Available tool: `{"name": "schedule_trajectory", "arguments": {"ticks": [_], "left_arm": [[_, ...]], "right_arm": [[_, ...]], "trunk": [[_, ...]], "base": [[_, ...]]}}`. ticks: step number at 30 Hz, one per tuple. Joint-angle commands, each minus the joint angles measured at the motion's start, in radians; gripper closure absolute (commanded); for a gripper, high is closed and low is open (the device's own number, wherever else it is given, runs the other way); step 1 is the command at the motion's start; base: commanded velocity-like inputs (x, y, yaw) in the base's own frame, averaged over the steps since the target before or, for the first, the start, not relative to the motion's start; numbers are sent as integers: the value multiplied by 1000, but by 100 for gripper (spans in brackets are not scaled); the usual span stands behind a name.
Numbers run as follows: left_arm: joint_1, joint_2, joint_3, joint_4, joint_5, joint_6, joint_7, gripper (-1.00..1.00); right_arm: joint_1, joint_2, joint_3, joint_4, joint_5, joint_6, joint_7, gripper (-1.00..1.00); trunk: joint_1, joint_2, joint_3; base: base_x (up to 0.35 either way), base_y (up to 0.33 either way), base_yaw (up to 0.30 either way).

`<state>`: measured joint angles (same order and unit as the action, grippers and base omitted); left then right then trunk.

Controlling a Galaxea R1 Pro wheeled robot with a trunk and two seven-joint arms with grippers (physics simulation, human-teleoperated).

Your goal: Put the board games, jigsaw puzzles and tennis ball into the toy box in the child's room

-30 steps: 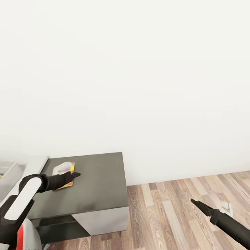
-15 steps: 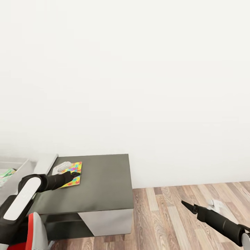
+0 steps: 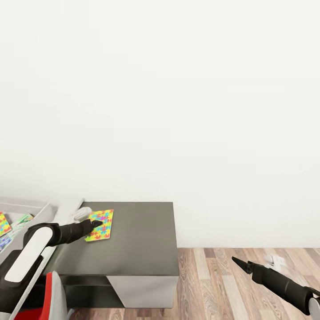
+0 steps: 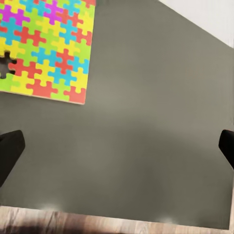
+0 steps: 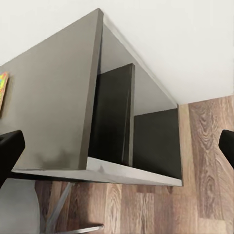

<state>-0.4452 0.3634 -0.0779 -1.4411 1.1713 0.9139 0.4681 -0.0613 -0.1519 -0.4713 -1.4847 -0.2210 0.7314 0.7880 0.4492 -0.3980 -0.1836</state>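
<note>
The left claw [image 3: 96, 223] is hovering, fingers apart, over the jigsaw puzzle [image 3: 101, 225] on the dark counter [image 3: 133, 240]; the left wrist view is revealing the puzzle's missing piece. The right claw [image 3: 235, 261] is hanging spread above the floor [image 3: 213, 284].

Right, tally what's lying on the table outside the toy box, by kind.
jigsaw puzzle: 1
Total: 1
</note>
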Motion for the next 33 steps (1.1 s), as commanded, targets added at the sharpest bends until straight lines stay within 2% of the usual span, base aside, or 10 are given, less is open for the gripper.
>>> {"name": "schedule_trajectory", "arguments": {"ticks": [1,33], "left_arm": [[-1,1,-2,-1,10,0,10,-100],[3,1,-2,-1,11,1,10,-100]], "right_arm": [[-1,0,-1,0,-3,6,2,-100],[-1,0,8,0,-5,13,10,-100]], "trunk": [[1,-2,-1],[1,-2,43]], "base": [[59,0,139],[58,0,124]]}}
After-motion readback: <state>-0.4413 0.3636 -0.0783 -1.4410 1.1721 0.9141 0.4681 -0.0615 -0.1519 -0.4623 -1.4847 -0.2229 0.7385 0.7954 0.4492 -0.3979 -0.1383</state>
